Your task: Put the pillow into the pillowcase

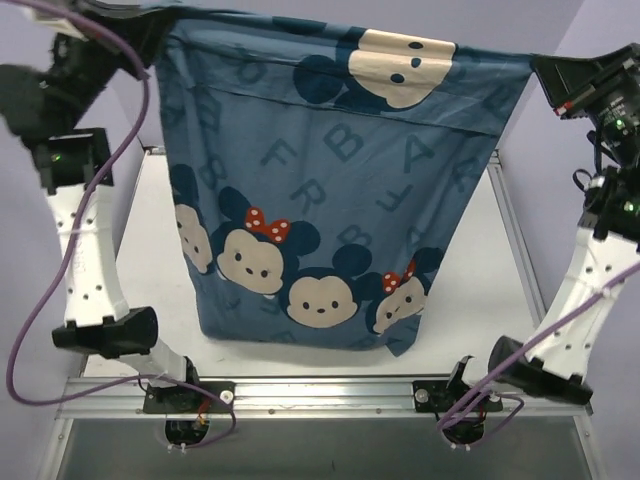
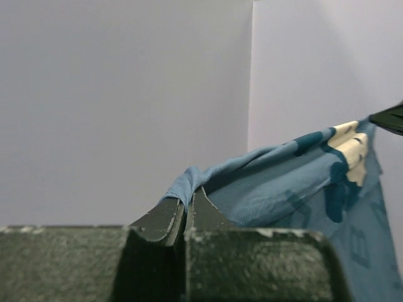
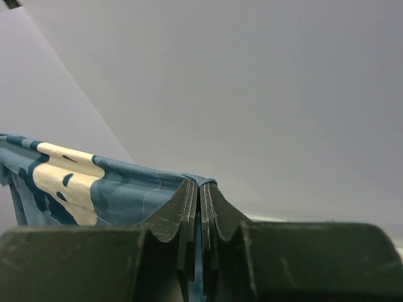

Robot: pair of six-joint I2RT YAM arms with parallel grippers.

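surroundings: white surface (image 1: pixel 150 230) below, a metal rail (image 1: pixel 320 395) along its near edge, plain pale walls (image 2: pixel 126 94) behind.
cables: a purple cable (image 1: pixel 112 185) loops down past the left arm (image 1: pixel 85 250), and a second cable (image 1: pixel 560 325) runs along the right arm (image 1: pixel 590 280). both hang clear of the cloth.
in the way: the hanging cloth screens the middle of the surface from the top camera, and what lies behind it is hidden.
pillowcase: and there it is, the pillowcase (image 1: pixel 340 200), strung up between the two arms like a curtain, blue with letters and mouse faces with red bows. top edge stretched across high up, sides narrowing downward.
lower edge: down by the near part of the surface, just ahead of the arm bases. whether it touches the surface, cannot tell.
left hand: the left hand (image 2: pixel 187 211) is clamped tight on the upper left corner, blue cloth bunched over the fingertips and running off to the right.
right hand: the right hand (image 3: pixel 200 189) is pinched closed on the upper right corner, a thin strip of blue caught between the fingers, the rest trailing off to the left.
cloth to hands: each top corner sits right in a grip, and the body of the cloth hangs between and below both hands.
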